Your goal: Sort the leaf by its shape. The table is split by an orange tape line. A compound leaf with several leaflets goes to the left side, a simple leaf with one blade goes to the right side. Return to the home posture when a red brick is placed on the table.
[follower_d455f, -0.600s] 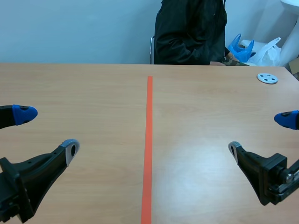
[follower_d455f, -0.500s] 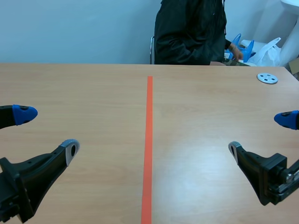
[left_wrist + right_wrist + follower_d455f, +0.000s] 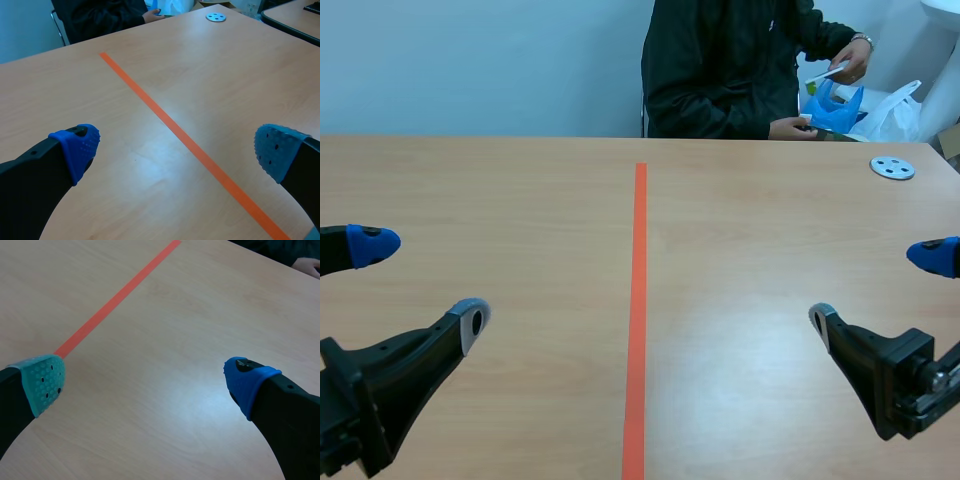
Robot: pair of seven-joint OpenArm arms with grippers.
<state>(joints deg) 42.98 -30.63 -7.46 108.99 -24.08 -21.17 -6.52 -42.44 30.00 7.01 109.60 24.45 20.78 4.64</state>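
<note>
Both arms sit low at the near edge of the table point(image 3: 520, 200), one on each side of the orange tape line point(image 3: 638, 300). The left gripper point(image 3: 420, 282) has its fingers wide apart with nothing between them; in the left wrist view, the left gripper point(image 3: 176, 147) has only bare tabletop and the tape line point(image 3: 190, 145) between its blue pads. The right gripper point(image 3: 875, 287) is also spread wide and holds nothing; the right wrist view shows one teal pad and one blue pad of the right gripper point(image 3: 146, 381) over bare wood, with the tape line point(image 3: 115, 297) ahead of the teal pad. A person point(image 3: 720, 70) in a dark jacket sits across the table, right of the line. Their raised hand point(image 3: 852, 60) holds a thin pale flat piece point(image 3: 825, 72); I cannot tell whether it is a leaf. Their other hand point(image 3: 790, 127) rests at the far table edge beside a blue crumpled thing point(image 3: 835, 108), with a white plastic bag point(image 3: 895, 112) just past it. A small grey disc with holes point(image 3: 892, 167) lies on the far right of the table.
</note>
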